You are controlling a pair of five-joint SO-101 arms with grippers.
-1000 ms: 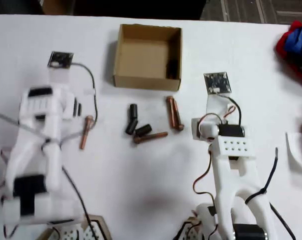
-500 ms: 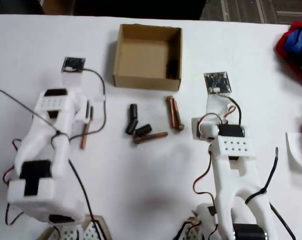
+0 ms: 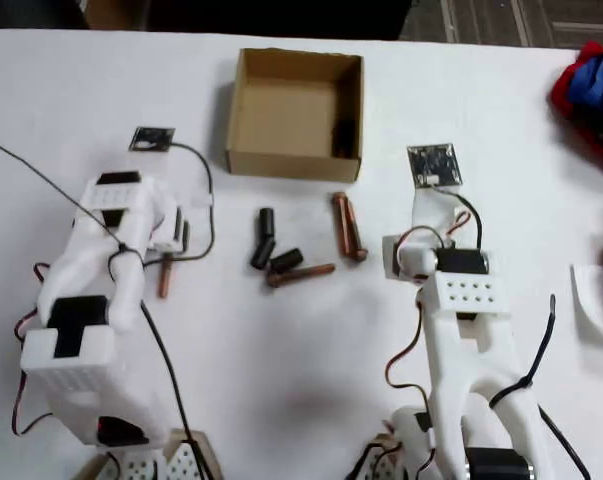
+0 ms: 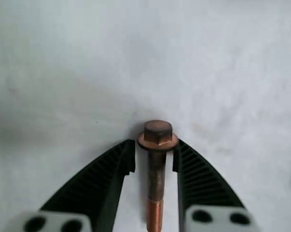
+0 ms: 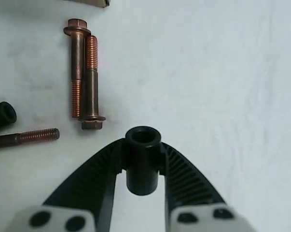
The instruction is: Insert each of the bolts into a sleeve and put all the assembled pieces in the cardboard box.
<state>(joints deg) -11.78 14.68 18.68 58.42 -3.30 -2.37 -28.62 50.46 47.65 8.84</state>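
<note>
My left arm has swung in towards the middle of the table, and my left gripper [image 4: 154,145] now sits over a copper bolt [image 4: 158,134] lying flat on the white table [image 3: 281,380]. Its jaws are spread to either side of the shank, not yet closed on it. My right gripper [image 5: 143,145] has not shifted and pinches a black sleeve [image 5: 143,166] upright. Between my arms lie three loose sleeves [image 3: 266,222], a single bolt [image 3: 301,273] and a pair of bolts [image 3: 348,225] side by side, all just in front of the cardboard box [image 3: 294,165].
</note>
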